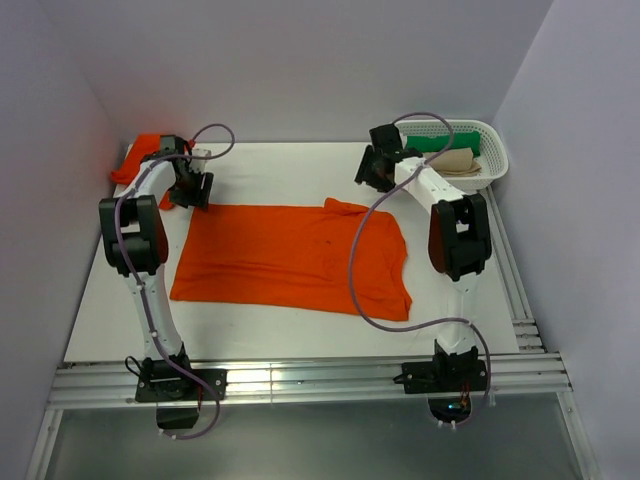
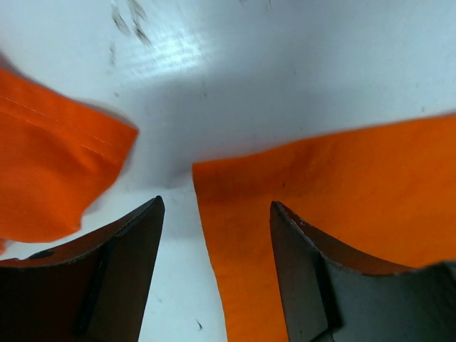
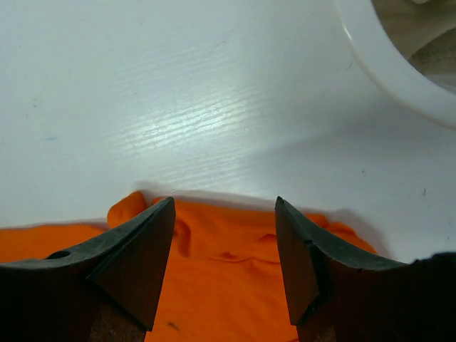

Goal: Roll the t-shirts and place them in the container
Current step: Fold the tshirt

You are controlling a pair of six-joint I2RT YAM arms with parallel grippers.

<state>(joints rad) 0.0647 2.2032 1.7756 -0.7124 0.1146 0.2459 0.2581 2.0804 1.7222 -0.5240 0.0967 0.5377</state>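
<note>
One bright orange t-shirt (image 1: 290, 255) lies spread flat in the middle of the white table. A second orange t-shirt (image 1: 140, 157) is bunched at the far left corner. My left gripper (image 1: 192, 195) is open and empty, just above the flat shirt's far left corner. In the left wrist view that corner (image 2: 320, 199) lies between the open fingers of the left gripper (image 2: 216, 204), with the bunched shirt (image 2: 50, 178) to the left. My right gripper (image 1: 368, 175) is open and empty over the shirt's far right edge. The right wrist view shows the right gripper (image 3: 224, 201) above wrinkled orange cloth (image 3: 228, 285).
A white mesh basket (image 1: 500, 158) holding green and beige cloth stands at the far right corner; its rim (image 3: 385, 64) shows in the right wrist view. Walls close in the table on the left, back and right. An aluminium rail runs along the near edge.
</note>
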